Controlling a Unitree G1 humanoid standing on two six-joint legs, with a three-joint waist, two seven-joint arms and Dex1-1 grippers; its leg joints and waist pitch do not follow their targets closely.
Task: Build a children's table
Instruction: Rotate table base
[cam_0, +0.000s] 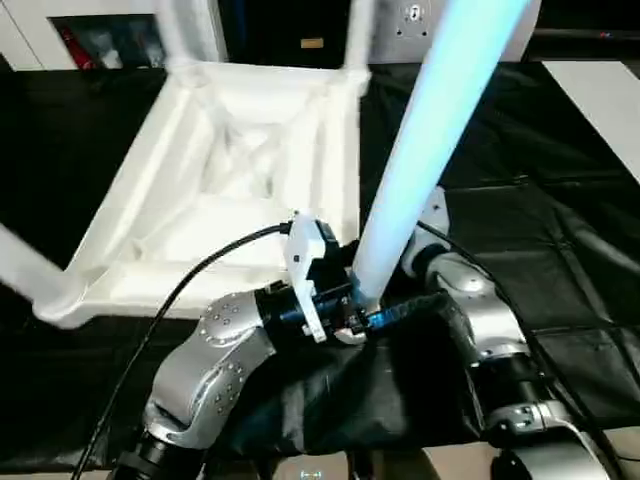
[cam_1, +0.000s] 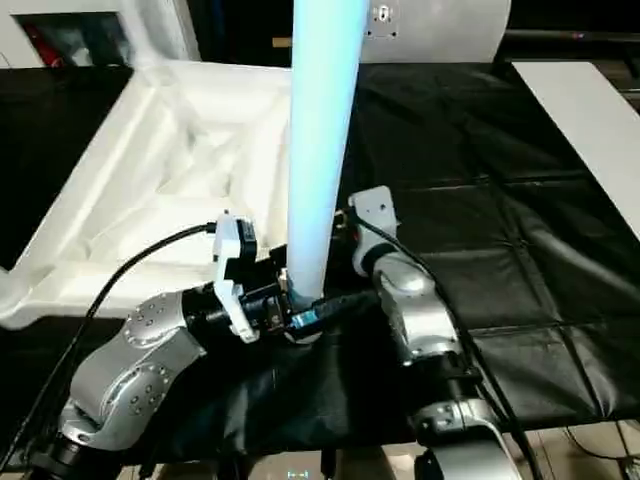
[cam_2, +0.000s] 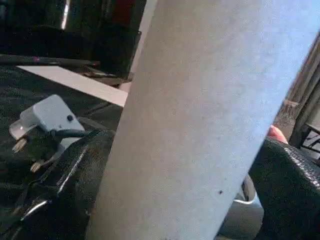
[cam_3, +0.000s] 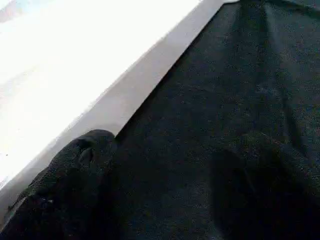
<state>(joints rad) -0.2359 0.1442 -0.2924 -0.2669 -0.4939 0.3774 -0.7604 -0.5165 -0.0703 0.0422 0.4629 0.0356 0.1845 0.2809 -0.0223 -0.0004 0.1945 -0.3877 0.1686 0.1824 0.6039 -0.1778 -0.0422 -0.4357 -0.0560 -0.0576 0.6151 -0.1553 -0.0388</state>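
The left claw (cam_1: 292, 312) is clamped wide around the lower end of a white table leg (cam_1: 320, 140). The leg stands nearly upright at the near corner of the upturned tabletop (cam_0: 200, 180) on the black surface (cam_1: 500, 260). The right claw (cam_3: 150, 190) hangs spread wide and holds nothing, beside the leg.

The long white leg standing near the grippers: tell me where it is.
In the eye views the leg rises at centre, its foot between both grippers, at the tabletop's near right corner.

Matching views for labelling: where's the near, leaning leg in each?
Left eye: leg centre-right, leaning right.
Right eye: centre, near upright.
Left wrist: close up, across the picture.
Right wrist: can't tell.
Landmark: white right-wrist camera beside its base.
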